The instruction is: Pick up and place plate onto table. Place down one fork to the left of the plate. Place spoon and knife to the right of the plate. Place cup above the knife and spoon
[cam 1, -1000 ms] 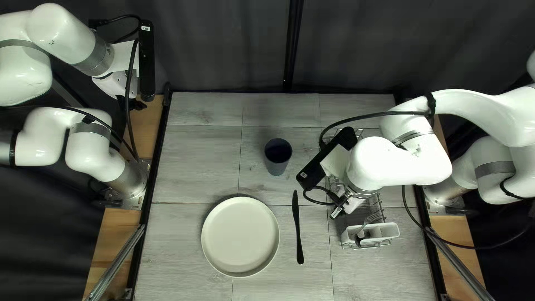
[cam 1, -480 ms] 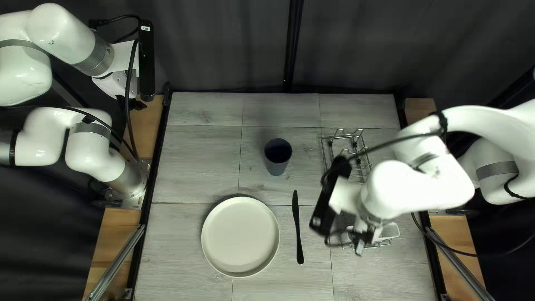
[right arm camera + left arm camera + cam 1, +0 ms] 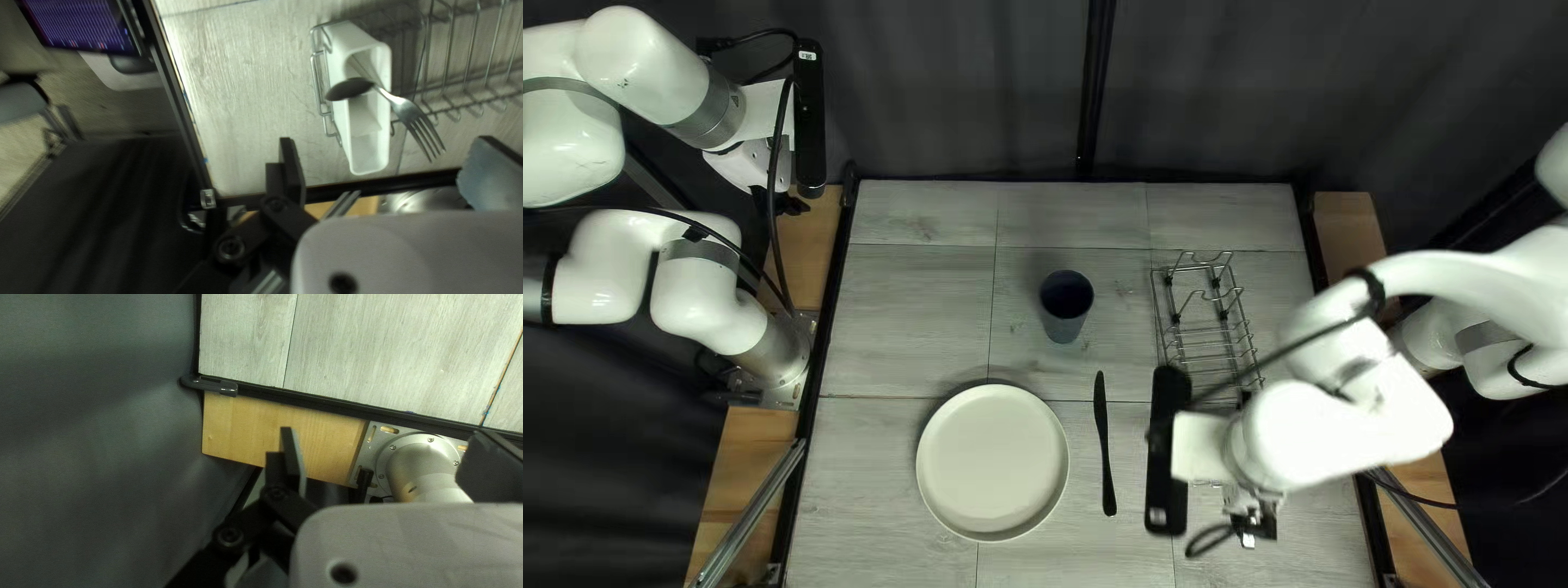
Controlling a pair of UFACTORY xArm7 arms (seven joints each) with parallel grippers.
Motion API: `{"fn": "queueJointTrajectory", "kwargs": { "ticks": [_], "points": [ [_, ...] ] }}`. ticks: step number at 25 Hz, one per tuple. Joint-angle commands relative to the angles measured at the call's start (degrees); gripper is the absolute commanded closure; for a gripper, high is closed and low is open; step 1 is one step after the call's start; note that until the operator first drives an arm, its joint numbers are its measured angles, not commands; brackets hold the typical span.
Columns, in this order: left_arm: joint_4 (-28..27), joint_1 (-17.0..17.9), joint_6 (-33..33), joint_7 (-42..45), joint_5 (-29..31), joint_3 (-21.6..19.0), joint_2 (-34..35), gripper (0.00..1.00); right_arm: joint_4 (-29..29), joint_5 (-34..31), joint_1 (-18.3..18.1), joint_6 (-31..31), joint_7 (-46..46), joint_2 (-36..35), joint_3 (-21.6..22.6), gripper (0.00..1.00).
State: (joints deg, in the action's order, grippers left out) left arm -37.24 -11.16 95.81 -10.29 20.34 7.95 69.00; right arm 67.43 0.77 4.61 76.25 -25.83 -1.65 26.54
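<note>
Both left claw (image 3: pixel 780 204) and right claw (image 3: pixel 1251 530) are gaping wide. Knife (image 3: pixel 1104 443) lying at 3 o'clock of plate (image 3: pixel 992 463), cup (image 3: pixel 1064 307) standing at its 1 o'clock. Spoon (image 3: pixel 348 89), fork (image 3: pixel 414 116) poking from caddy (image 3: pixel 350 38) ahead of right claw.

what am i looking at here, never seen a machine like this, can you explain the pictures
This robot has a left arm and a right arm, mounted on either side of a table. The top left view looks down on the table; each wrist view comes from a camera on that arm. A white plate lies there, with a knife right of it and a dark cup standing beyond them. At the right is a wire rack, and the right wrist view shows a white cutlery holder with a spoon and a fork in it. The left hand and right hand are both open, holding nothing.
</note>
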Motion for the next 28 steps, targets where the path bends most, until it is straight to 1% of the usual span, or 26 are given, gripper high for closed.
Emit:
{"fn": "queueJointTrajectory", "kwargs": {
  "ticks": [1,9,16,17,18,19,20,23,27,28],
  "points": [
    [0.0,0.0,0.0,0.0,0.0,0.0,0.0,0.00,-1.9,-0.7,-0.2,-2.3,3.0,-1.0,-0.1,0.00],
    [0.0,0.0,0.0,0.0,0.0,0.0,0.0,0.00,-8.0,-0.4,-0.2,-6.9,3.1,-0.4,-0.1,0.00],
    [0.0,0.0,0.0,0.0,0.0,0.0,0.0,0.00,-8.8,-0.8,-0.4,-8.6,3.9,-1.2,-0.3,0.00],
    [0.0,0.0,0.0,0.0,0.0,0.0,0.0,0.00,-7.9,-1.1,-0.5,-8.2,4.2,-1.7,-0.4,0.13],
    [0.0,0.0,0.0,0.0,0.0,0.0,0.0,0.00,-7.6,-1.2,-0.5,-8.1,4.2,-1.9,-0.5,0.54],
    [0.0,0.0,0.0,0.0,0.0,0.0,0.0,0.00,-7.2,-1.3,-0.6,-7.9,4.4,-2.2,-0.5,0.89],
    [0.0,0.0,0.0,0.0,0.0,0.0,0.0,0.00,-7.0,-1.4,-0.6,-7.8,4.5,-2.3,-0.5,1.00],
    [0.0,0.0,0.0,0.0,0.0,0.0,0.0,0.00,-7.3,-1.3,-0.6,-7.5,5.1,-1.7,-0.5,1.00],
    [0.0,0.0,0.0,0.0,0.0,0.0,0.0,0.00,-6.2,-1.3,-0.5,-5.2,5.8,-0.5,-0.3,1.00],
    [0.0,0.0,0.0,0.0,0.0,0.0,0.0,0.00,-5.8,-1.4,-0.5,-4.7,5.8,-0.6,-0.3,0.39]
  ]
}}
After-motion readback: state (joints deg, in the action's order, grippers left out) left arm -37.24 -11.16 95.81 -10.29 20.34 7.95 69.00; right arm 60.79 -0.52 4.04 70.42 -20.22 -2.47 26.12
